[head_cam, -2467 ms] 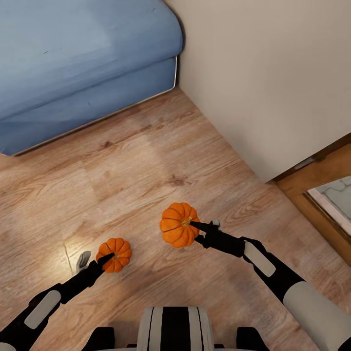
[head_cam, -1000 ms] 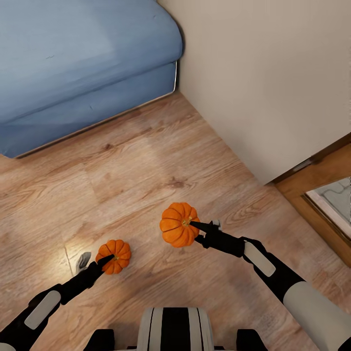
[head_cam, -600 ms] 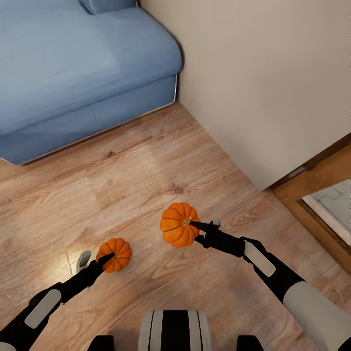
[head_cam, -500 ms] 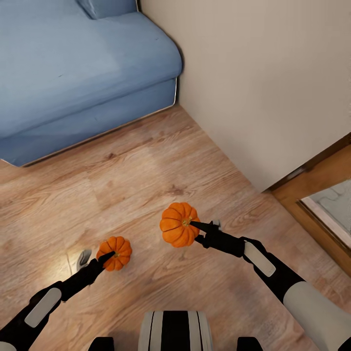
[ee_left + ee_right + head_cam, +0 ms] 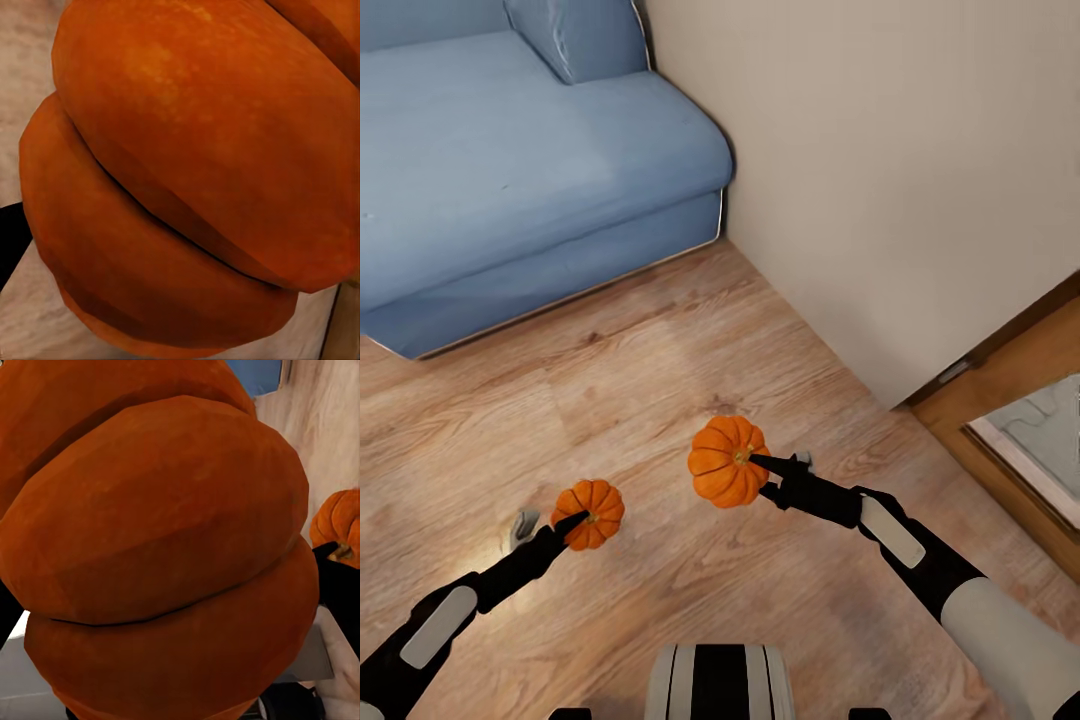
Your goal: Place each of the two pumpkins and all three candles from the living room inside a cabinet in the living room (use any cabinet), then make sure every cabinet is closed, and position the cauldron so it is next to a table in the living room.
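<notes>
My left jaws [image 5: 582, 522] are clamped on the smaller pumpkin [image 5: 589, 514], one dark finger laid over its crown by the stem and the gripper's pale mounted part showing off to the side. My wrist camera there is pressed right against it: fat orange ribs [image 5: 202, 172], smooth and rounded. My right jaws [image 5: 765, 467] are clamped on the larger pumpkin [image 5: 727, 461] the same way, fingertip at the stem, and that wrist view is packed with its ribs [image 5: 161, 547], with the other pumpkin [image 5: 341, 525] glimpsed beyond.

Handling, as I judge it: both look hard-shelled and stiff, light enough for 1 arm each, not fragile. The skin looks slick and the shape is round, so a grip can slide off a bulge. The grooves between ribs, or a pinch across crown and base, give the surest hold. The short stem is too small to trust alone.

Both pumpkins hang above the wood floor [image 5: 660, 360], the right 1 higher and further forward. My left arm [image 5: 450, 620] stretches low and forward-inward; my right arm [image 5: 920, 560] angles in from the right, elbow bent. Ahead sits a blue sofa [image 5: 510, 170] against a beige wall [image 5: 900, 150], with a wood-framed doorway [image 5: 1010, 390] at right. The 2 pumpkins are in hand; the cabinet comes next.
</notes>
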Robot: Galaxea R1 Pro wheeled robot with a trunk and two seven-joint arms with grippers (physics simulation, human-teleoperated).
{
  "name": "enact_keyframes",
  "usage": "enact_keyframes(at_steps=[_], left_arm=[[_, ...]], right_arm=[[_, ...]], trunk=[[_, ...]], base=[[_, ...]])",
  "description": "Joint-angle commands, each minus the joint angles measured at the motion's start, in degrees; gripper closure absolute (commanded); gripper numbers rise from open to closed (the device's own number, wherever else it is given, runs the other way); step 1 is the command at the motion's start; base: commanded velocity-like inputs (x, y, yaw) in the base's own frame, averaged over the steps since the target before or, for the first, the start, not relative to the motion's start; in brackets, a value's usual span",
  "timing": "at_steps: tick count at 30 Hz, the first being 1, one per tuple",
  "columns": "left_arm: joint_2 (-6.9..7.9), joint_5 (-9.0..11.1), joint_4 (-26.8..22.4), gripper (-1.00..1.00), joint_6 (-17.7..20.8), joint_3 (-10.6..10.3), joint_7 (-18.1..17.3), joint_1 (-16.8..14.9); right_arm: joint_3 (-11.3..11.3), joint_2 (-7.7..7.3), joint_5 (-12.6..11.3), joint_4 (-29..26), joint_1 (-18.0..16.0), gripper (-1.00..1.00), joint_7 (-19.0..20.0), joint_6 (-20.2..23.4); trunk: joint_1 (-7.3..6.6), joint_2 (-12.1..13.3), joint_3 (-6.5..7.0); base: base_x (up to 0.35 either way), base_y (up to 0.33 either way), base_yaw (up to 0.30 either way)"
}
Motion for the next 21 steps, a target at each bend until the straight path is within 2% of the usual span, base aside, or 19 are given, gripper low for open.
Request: enact_keyframes(at_steps=[1,7,9,11,13,15,16,21], left_arm=[[0.61,0.5,-0.1,1.00,0.3,-0.2,0.0,0.0],[3.26,0.9,0.2,1.00,1.2,-0.2,-6.1,0.1],[4.57,1.3,0.4,1.00,2.8,-0.1,-7.5,0.0],[5.32,1.9,0.5,1.00,6.9,0.3,-7.9,0.0],[5.51,2.2,0.5,1.00,9.1,1.4,-8.0,0.0],[5.65,2.4,0.5,1.00,11.9,4.2,-8.1,0.0],[5.67,2.4,0.5,1.00,12.8,4.8,-8.1,0.0],[5.78,2.6,0.5,1.00,18.3,6.1,-8.1,0.0]], right_arm=[[0.2,-0.07,-0.4,0.1,-0.1,1.00,-0.2,0.3],[0.3,-0.11,-0.4,0.3,-0.1,1.00,-1.4,-1.2],[0.4,-0.11,-0.4,0.3,-0.1,1.00,-2.5,-1.9],[0.5,-0.02,-0.5,0.4,-0.1,1.00,-4.2,-2.1],[0.5,-0.01,-0.5,0.4,-0.1,1.00,-5.0,-2.2],[0.5,-0.02,-0.5,0.4,-0.1,1.00,-5.8,-2.6],[0.5,-0.02,-0.5,0.4,-0.1,1.00,-6.0,-2.7],[0.5,-0.02,-0.5,0.4,-0.1,1.00,-6.6,-3.0]], trunk=[[-0.03,0.0,0.19],[-0.19,0.1,1.52],[-0.24,0.1,1.97],[-0.26,0.1,2.19],[-0.26,0.1,2.19],[-0.26,0.1,2.19],[-0.26,0.1,2.19],[-0.26,0.1,2.19]], base=[[0.000,0.000,0.000],[0.000,0.000,0.000],[0.000,0.000,0.000],[0.000,0.000,0.000],[0.000,0.000,0.000],[0.000,0.000,0.000],[0.000,0.000,0.000],[0.000,0.000,0.000]])
